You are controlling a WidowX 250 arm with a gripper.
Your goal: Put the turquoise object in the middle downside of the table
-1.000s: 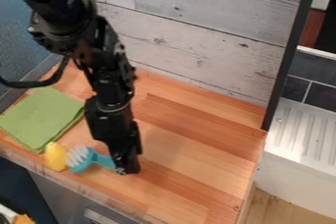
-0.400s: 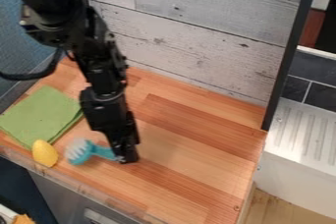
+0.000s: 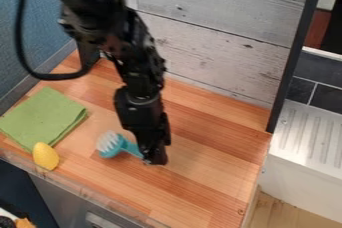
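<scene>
Over the front half of the counter, gripper [image 3: 155, 161]: clenched on the handle end of the turquoise scrub brush; the two fingers cannot be told apart enough to judge the gap between them.
Scrub brush [image 3: 121, 145]: handle end at the fingertips, head off toward the left side of the view, white bristles facing up and left. It lies over the counter left of the middle, toward the front; whether the head touches the wood cannot be told.
Black arm [image 3: 107, 27]: comes in from the top left and slants down to the right, its last section steep, gripper pointing down.
Cable [image 3: 57, 77]: loops beside the arm on its left, in front of the blue wall [image 3: 47, 22].
Lemon [image 3: 46, 157]: yellow, left of the brush and apart from it, just beside the near corner of the cloth and near the front rim.
Green cloth [image 3: 43, 117]: folded flat at the left of the counter, well apart from the gripper.
Wooden counter [image 3: 207, 172]: a broad stretch of wood runs from the gripper to the right edge, another back to the wall; the front rim [image 3: 67, 180] is nearer the lemon than the brush.
Whitewashed plank wall [image 3: 227, 27]: upright along the back, ending at a black post [image 3: 296, 57] by the counter's back right corner.
Ridged white drainboard [image 3: 308, 134]: beyond the right edge, below dark tiles [image 3: 300, 89].
</scene>
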